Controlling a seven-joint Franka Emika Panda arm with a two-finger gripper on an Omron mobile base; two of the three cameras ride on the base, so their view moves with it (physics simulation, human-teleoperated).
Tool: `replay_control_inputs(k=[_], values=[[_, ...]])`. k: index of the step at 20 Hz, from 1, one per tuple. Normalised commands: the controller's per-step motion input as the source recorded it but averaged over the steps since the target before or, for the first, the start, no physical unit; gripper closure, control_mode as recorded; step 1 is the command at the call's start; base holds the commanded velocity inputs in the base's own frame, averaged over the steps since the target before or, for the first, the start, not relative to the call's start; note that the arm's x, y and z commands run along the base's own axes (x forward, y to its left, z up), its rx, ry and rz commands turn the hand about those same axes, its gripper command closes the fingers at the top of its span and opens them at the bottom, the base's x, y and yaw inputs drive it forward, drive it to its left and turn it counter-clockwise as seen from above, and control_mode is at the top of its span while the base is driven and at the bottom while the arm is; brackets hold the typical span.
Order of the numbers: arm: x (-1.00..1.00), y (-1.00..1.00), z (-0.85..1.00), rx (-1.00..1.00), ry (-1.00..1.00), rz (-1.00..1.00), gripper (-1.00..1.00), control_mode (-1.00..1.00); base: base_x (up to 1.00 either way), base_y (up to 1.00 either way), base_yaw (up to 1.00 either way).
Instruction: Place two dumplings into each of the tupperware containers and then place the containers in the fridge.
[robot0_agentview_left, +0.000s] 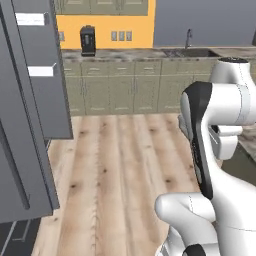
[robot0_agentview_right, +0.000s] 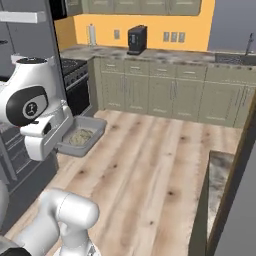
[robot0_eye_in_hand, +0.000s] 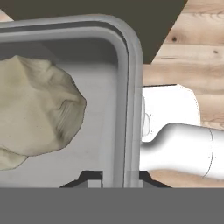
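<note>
A grey see-through tupperware container (robot0_agentview_right: 93, 131) hangs level above the wooden floor, just past my wrist at the left of the right base view. Pale dumplings (robot0_agentview_right: 80, 136) lie inside it. In the hand view my gripper (robot0_eye_in_hand: 117, 178) is shut on the tupperware container's rim (robot0_eye_in_hand: 127, 87), with one finger on each side of the wall. A big cream dumpling (robot0_eye_in_hand: 37, 111) lies on the container's floor, and the edge of a second one (robot0_eye_in_hand: 6, 159) shows below it. The fridge (robot0_agentview_left: 30, 125) stands at the left with its grey door swung open.
A counter over beige cabinets (robot0_agentview_right: 170, 95) runs along the far wall, with a black coffee machine (robot0_agentview_right: 136, 39) and a sink (robot0_agentview_left: 192, 51) on it. A dark stove (robot0_agentview_right: 75, 72) stands at the left. A counter end (robot0_agentview_right: 220, 175) juts in at the right. Wooden floor (robot0_agentview_right: 150, 165) lies between.
</note>
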Motion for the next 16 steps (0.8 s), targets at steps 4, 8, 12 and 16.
replay_control_inputs(k=[4, 8, 12, 16], values=[[0.00, 0.00, 0.00, 0.00, 0.00, 0.00, 1.00, 1.00, 1.00, 0.00, 0.52], [0.00, 0.00, 0.00, 0.00, 0.00, 0.00, 1.00, 1.00, 0.26, -0.04, 0.93], [0.00, 0.00, 0.00, 0.00, 0.00, 0.00, 1.00, 1.00, 0.25, -0.46, 0.80], [0.00, 0.00, 0.00, 0.00, 0.00, 0.00, 1.00, 1.00, 0.71, -0.75, 0.53]])
